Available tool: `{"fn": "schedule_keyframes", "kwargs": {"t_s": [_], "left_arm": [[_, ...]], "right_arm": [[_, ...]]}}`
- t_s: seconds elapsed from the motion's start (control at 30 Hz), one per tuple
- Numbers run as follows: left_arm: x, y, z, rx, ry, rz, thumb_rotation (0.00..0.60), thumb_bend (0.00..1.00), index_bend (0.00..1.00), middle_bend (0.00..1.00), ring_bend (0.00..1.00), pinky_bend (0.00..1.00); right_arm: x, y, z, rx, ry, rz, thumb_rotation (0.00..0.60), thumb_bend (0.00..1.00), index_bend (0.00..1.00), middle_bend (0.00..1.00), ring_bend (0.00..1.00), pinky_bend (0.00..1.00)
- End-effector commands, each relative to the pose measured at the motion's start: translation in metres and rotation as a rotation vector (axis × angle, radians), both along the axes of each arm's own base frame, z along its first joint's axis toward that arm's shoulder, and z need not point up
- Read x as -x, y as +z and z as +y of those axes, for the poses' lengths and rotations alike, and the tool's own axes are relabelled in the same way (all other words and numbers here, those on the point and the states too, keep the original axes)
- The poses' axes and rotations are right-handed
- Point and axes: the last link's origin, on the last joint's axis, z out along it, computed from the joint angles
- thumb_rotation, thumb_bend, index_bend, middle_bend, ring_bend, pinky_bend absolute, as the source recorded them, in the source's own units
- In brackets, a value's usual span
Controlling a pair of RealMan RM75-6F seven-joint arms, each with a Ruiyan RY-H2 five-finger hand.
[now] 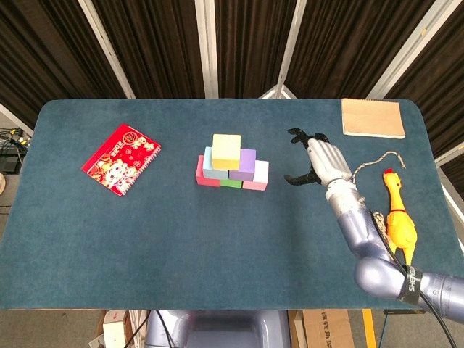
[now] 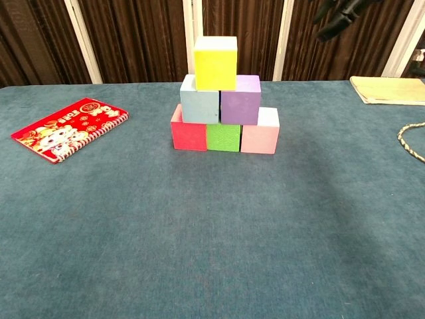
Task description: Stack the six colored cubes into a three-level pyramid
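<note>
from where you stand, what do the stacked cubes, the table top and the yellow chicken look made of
Cubes such as the yellow cube: probably foam or painted wood, with flat matte faces, no gloss and slightly soft edges. Table top: teal fabric like felt or short carpet, with a fuzzy mottled nap. Yellow chicken: likely rubber or vinyl, smooth and slightly shiny, a moulded toy shape.
</note>
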Motion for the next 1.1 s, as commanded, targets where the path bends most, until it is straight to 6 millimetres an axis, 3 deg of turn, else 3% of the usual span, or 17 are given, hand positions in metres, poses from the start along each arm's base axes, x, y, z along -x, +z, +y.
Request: {"fn": "schedule_keyframes", "kwargs": {"t_s": [0.03, 0.2, 0.5, 0.8, 1.1], "left_arm": [[0.003, 0.003, -0.002, 0.005, 0.005, -0.02, 0.6, 0.32, 0.16, 0.07, 0.0, 0.0], [0.0, 0.005, -0.004, -0.007, -0.023, -0.027, 0.6, 0.32, 0.16, 0.07, 0.0, 0.0], [-0.004, 0.009, -0.009, -0.048, -0.067, -0.036, 0.6, 0.32, 0.16, 0.07, 0.0, 0.0], [-0.006, 0.013, -0.013, -0.086, -0.072, -0.037, 0.6, 0.32, 0.16, 0.07, 0.0, 0.0], [-0.005, 0.014, -0.013, -0.087, -0.061, -0.041, 0.6, 0.32, 0.16, 0.07, 0.0, 0.0]], "right_arm": [[0.022, -0.009, 0.017, -0.002, -0.009, 0.061, 0.6, 0.25, 0.16, 0.24, 0.18, 0.0], [0.035, -0.022, 0.028, -0.004, -0.012, 0.115, 0.6, 0.25, 0.19, 0.24, 0.18, 0.0], [0.065, -0.063, 0.051, -0.088, -0.066, 0.228, 0.6, 0.25, 0.21, 0.24, 0.18, 0.0], [0.075, -0.1, 0.05, -0.136, -0.073, 0.25, 0.6, 0.25, 0.21, 0.24, 0.18, 0.0], [0.077, -0.118, 0.037, -0.128, -0.098, 0.267, 0.6, 0.25, 0.21, 0.24, 0.18, 0.0]]}}
